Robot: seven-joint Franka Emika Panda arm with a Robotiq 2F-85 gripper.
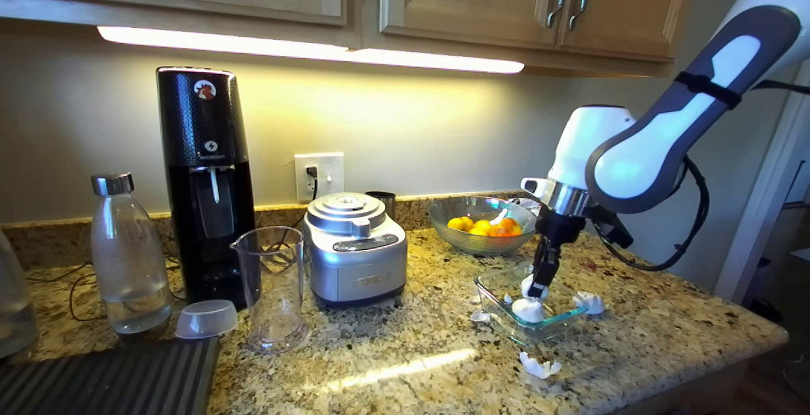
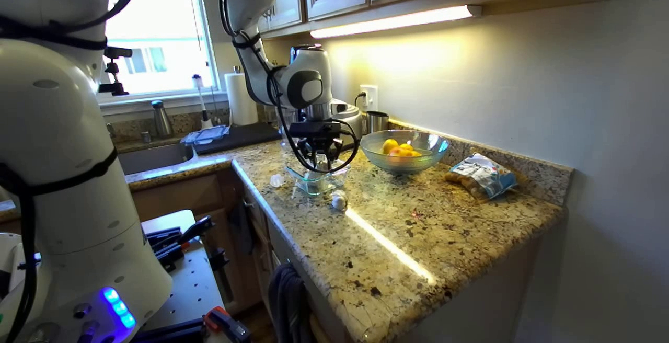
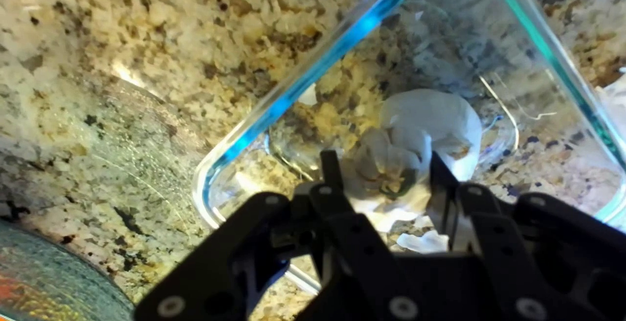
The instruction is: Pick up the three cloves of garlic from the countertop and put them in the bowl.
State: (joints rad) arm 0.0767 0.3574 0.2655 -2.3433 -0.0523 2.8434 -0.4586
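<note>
Gripper (image 3: 386, 162): only partway apart, fingers snug against both sides of one garlic (image 3: 391, 176), so yeah, looks pinched to me
Held garlic: over the inside of the glass bowl (image 3: 281, 105), overlapping the next one in the wrist view; can't tell if the two touch
Second garlic (image 3: 447, 120): sitting in that bowl
In the way: the bowl's rim runs around the fingertips; how deep they sit, no clue
Third garlic (image 1: 590, 303): out on the countertop (image 1: 658, 333), just beside the bowl, visible in both exterior views
Peel (image 1: 539, 366): papery scraps on the granite near the bowl
Fruit bowl (image 1: 462, 245): near the arm, orange and yellow fruit (image 1: 484, 226) inside
Farther off: silver appliance (image 1: 357, 276), clear pitcher (image 1: 273, 288), tall black machine (image 1: 205, 130), plus a white-and-blue bag (image 2: 483, 175) in an exterior view
</note>
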